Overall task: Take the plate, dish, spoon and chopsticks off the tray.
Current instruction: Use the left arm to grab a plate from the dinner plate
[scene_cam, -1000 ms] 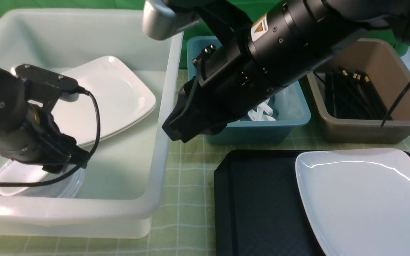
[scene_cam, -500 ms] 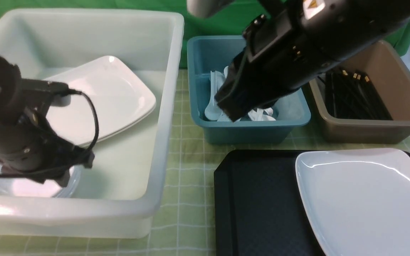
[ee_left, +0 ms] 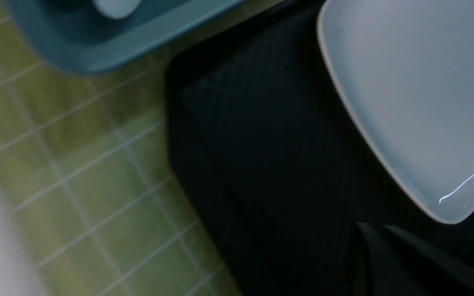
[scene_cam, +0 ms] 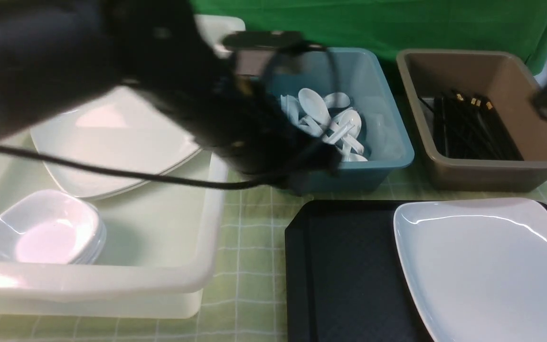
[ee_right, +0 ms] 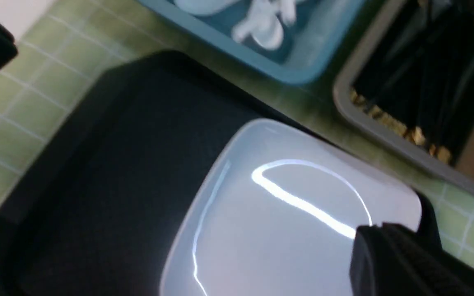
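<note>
Plate (scene_cam: 482, 266) lies flat on the right half of the tray (scene_cam: 344, 270), not yet cleared. Beyond the tray's far edge stand a teal bin (scene_cam: 359, 176) holding white spoons (scene_cam: 330, 118) and a brown tub (scene_cam: 492, 178) holding black chopsticks (scene_cam: 473, 128), and left of the tray a white tub (scene_cam: 112, 280) holds other large plates (scene_cam: 112, 142) and stacked small dishes (scene_cam: 41, 232). Left gripper (ee_left: 372, 230), motion-blurred, hangs just beyond the tray's far-left corner, jaws pressed together on nothing; right gripper (ee_right: 375, 246) hangs up beyond the tray's far-right corner, likewise closed and empty.
</note>
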